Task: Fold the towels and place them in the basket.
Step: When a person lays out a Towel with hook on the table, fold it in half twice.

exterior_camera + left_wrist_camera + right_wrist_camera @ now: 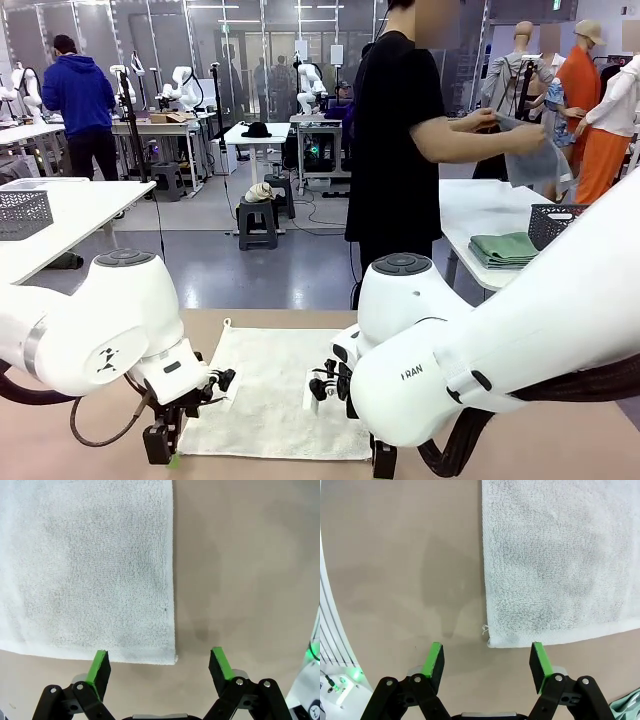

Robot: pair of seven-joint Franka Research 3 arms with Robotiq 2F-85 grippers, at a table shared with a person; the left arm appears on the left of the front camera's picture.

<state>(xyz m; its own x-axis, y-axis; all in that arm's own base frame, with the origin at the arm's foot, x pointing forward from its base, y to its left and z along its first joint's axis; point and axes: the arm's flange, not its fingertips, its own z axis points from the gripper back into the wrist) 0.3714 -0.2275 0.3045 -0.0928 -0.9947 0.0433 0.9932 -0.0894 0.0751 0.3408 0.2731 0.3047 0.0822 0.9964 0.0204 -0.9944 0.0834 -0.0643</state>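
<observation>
Left end effector (158, 655), astride towel (85, 565) corner

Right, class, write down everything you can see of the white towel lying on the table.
The white towel is a cream-white terry-cloth rectangle with a fluffy looped pile and hemmed edges. It lies unfolded and flat on the tan table. Its two near corners sit at the left gripper and the right gripper. Both have their fingers open, astride a corner, and neither is pinching the cloth.
</observation>
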